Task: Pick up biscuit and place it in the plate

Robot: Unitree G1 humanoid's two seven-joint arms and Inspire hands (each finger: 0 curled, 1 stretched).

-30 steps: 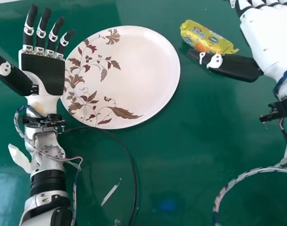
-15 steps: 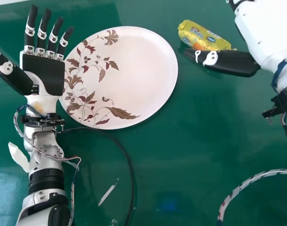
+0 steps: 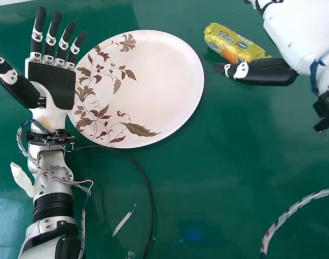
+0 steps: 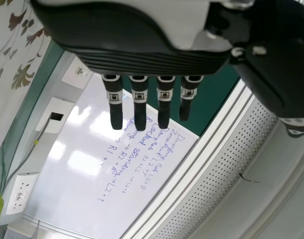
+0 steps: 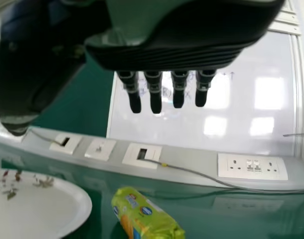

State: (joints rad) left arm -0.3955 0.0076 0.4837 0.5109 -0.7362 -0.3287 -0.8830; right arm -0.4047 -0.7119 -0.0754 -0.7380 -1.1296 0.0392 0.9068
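So, biscuit packet [image 3: 237,46] outside plate [image 3: 164,81].

Right hand [image 3: 303,33] slightly farther forward and inward than a second ago

The table [image 3: 224,172] is smooth and glossy, throwing back light in 1 bluish patch. The plate [image 3: 164,81] looks smooth and lightly shiny, like glazed ware. The biscuit packet [image 3: 224,39] is wrapped in shiny, creased plastic film. The left hand [image 3: 54,89] and right hand [image 3: 267,73] have smooth, plastic-looking white and black parts, the left palm finely ridged. The whiteboard [image 4: 82,199] is slick and reflective; 1 socket plate [image 5: 227,167] looks like smooth plastic.
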